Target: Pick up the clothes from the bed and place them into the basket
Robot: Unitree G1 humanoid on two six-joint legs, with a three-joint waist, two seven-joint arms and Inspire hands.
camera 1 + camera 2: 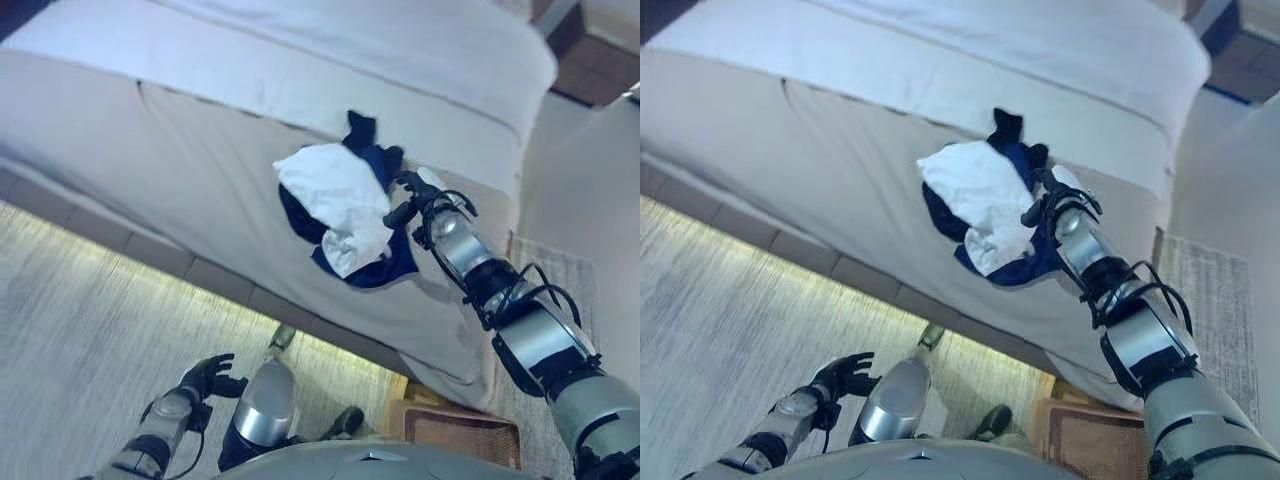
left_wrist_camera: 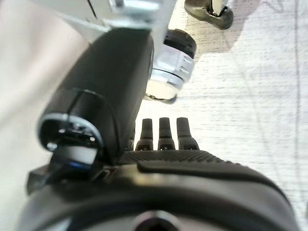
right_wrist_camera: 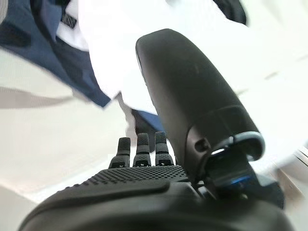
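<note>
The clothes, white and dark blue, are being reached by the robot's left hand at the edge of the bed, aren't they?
Not quite: it is the right hand that is at the white and dark blue clothes at the edge of the bed. The left eye view shows the left hand low, over the floor.

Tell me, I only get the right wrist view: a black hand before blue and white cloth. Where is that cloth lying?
Observer: The head views show the clothes, a white and navy heap, at the edge of the bed, with the right hand at the heap's side.
Operator: And the other hand?
Observer: The left hand hangs low over the floor, fingers relaxed, holding nothing.
Operator: Is there a basket anywhere?
Observer: A brown woven basket stands on the floor by the bed's corner.
</note>
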